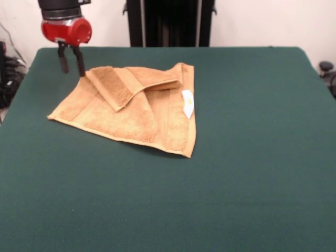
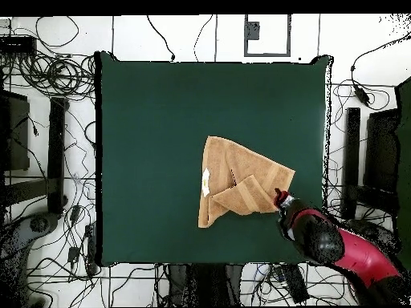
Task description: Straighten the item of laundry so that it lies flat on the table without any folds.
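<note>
The tan-orange towel (image 1: 131, 113) lies left of centre on the dark green table (image 1: 241, 157). It is crumpled, with a banded flap (image 1: 113, 86) folded back over its far part and the far edge doubled over. Its white care tag (image 1: 188, 103) shows on the right side. My gripper (image 1: 72, 64) hangs from the red wrist at the far left, just left of the towel's folded far corner, fingers apart and empty. In the overhead view the towel (image 2: 241, 180) is right of centre and the gripper (image 2: 280, 196) is at its lower right corner.
The robot's black pedestal (image 1: 170, 21) stands behind the table's far edge. Cables (image 2: 48, 72) and dark equipment (image 2: 16, 128) lie on the floor around the table. The table's left edge (image 1: 21, 89) is near the gripper.
</note>
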